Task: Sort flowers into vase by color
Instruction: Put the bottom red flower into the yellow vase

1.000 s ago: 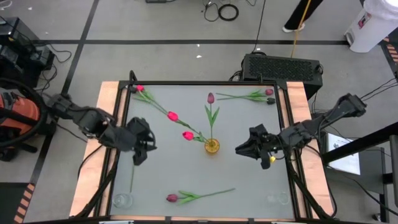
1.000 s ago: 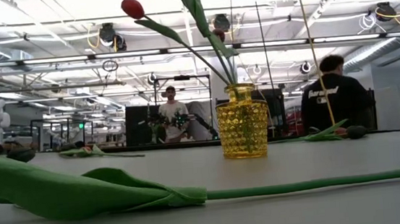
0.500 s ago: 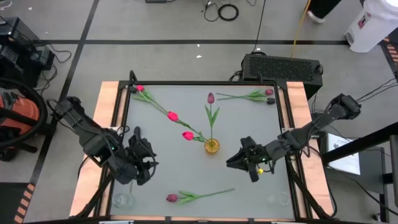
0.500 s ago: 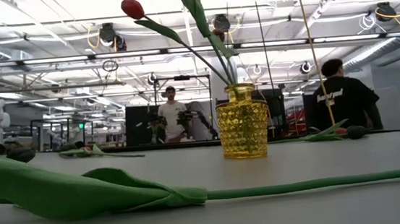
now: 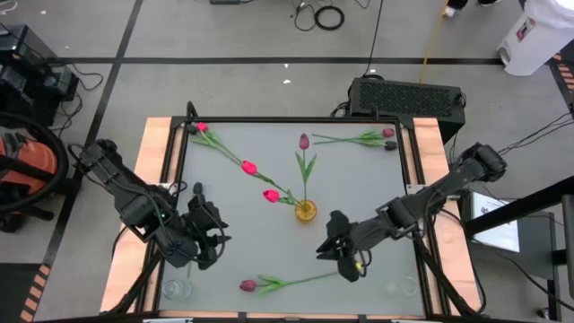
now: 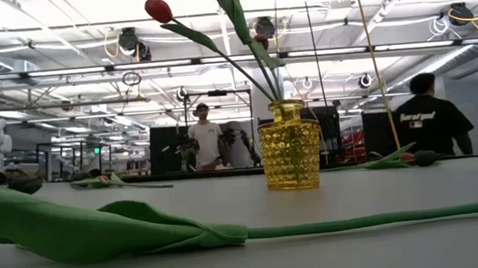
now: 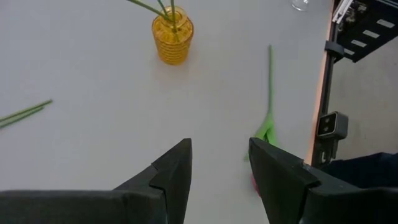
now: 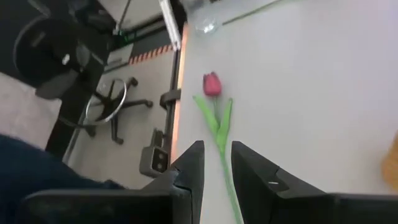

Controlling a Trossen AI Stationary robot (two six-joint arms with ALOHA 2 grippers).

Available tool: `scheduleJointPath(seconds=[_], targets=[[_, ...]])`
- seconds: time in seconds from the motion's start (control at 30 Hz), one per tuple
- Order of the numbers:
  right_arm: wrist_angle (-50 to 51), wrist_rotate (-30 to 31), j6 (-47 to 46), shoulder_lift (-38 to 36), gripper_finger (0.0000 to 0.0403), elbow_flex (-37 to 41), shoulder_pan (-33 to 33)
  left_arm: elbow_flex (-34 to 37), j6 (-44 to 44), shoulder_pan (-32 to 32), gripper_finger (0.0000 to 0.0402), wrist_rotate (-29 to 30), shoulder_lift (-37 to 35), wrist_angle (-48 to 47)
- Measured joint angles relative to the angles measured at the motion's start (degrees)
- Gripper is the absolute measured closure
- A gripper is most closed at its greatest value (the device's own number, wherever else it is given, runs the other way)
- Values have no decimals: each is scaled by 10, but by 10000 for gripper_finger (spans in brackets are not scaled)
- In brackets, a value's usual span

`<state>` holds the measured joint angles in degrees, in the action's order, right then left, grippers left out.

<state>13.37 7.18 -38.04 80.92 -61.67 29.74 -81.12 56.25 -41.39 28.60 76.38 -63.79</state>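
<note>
A yellow glass vase (image 5: 306, 211) (image 6: 290, 156) stands mid-table with three tulips in it, red and maroon heads leaning toward the far left. A pink tulip (image 5: 285, 281) lies flat by the near edge, head (image 8: 212, 83) to the left and stem to the right. Two more tulips lie at the far right, and two (image 5: 204, 133) at the far left. My right gripper (image 5: 325, 251) (image 8: 216, 163) hovers over the near tulip's stem end, fingers a little apart and empty. My left gripper (image 5: 218, 244) (image 7: 221, 165) hangs open at the near left, above the table.
Two small clear glass vases stand at the near corners, one at the left (image 5: 177, 289) and one at the right (image 5: 399, 287). Wooden table edges and a black frame (image 7: 333, 124) border the grey top. People stand in the room beyond the far edge (image 6: 432, 126).
My right gripper has swung toward the near left, over the near tulip's stem, tipping downward. My left gripper has moved toward the near edge, then held still. No flower has moved.
</note>
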Motion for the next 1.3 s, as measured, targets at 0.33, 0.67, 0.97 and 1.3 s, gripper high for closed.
scheduleJointPath(seconds=[0.33, 0.67, 0.97, 1.3], targets=[[-2, -31, 11, 77, 279, -53, 0, 0, -17, 0, 235, 3, 0, 6], [18, -31, -3, 135, 234, -53, 0, 0, -59, 1, 235, 4, 0, 9], [12, -44, 13, 186, 241, -53, 10, 0, -77, 2, 235, 12, 0, 8], [3, -45, 43, 226, 241, -52, 19, 0, -72, 2, 235, 19, 0, 23]])
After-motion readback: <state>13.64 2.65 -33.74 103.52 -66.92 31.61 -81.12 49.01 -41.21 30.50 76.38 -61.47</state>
